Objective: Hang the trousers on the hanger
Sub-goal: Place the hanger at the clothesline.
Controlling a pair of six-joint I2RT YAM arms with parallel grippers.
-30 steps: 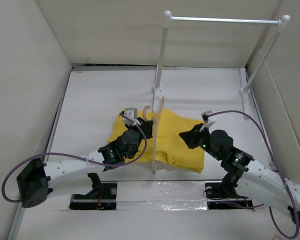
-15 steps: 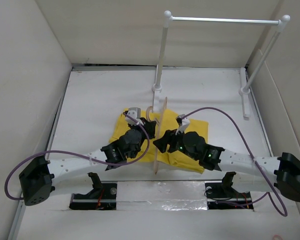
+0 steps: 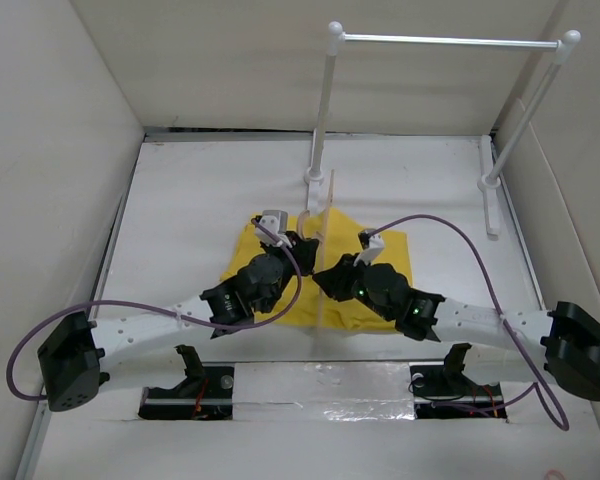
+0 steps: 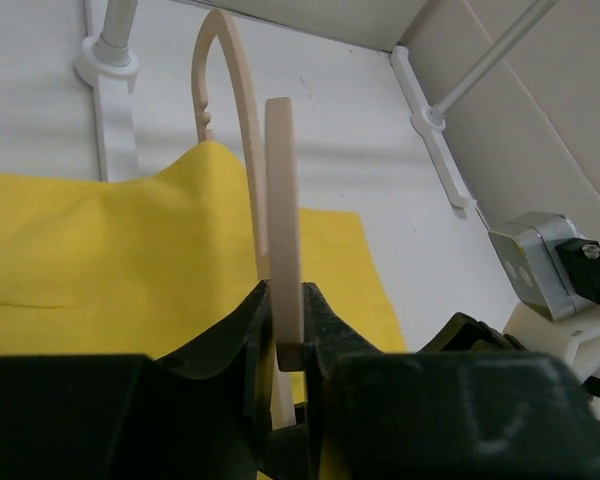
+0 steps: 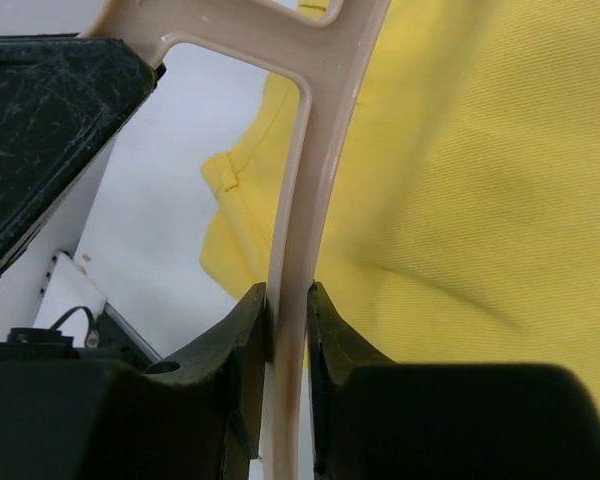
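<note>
The yellow trousers [image 3: 385,262] lie folded on the table's middle. The pale beige hanger [image 3: 329,212] stands on edge over their middle, hook [image 4: 227,110] pointing to the back. My left gripper [image 3: 302,246] is shut on the hanger [image 4: 283,200] just below the hook, jaws pressed on both flat faces. My right gripper [image 3: 324,279] is shut on a slim arm of the hanger [image 5: 320,150], nearer the front. In the right wrist view the trousers [image 5: 480,190] fill the right side behind the hanger. Both grippers [image 4: 288,335] [image 5: 290,312] hold only the hanger.
A white metal rail [image 3: 450,41] on two posts stands at the back, its left post's foot [image 3: 314,179] just behind the hanger. White walls close in the table [image 3: 190,200] on three sides. The right arm's wrist camera [image 4: 540,265] sits close beside my left gripper.
The right arm swung in from the right across the trousers, and its gripper opened and then shut on the hanger's arm. The hanger shifted slightly toward the back. The left gripper kept its hold.
</note>
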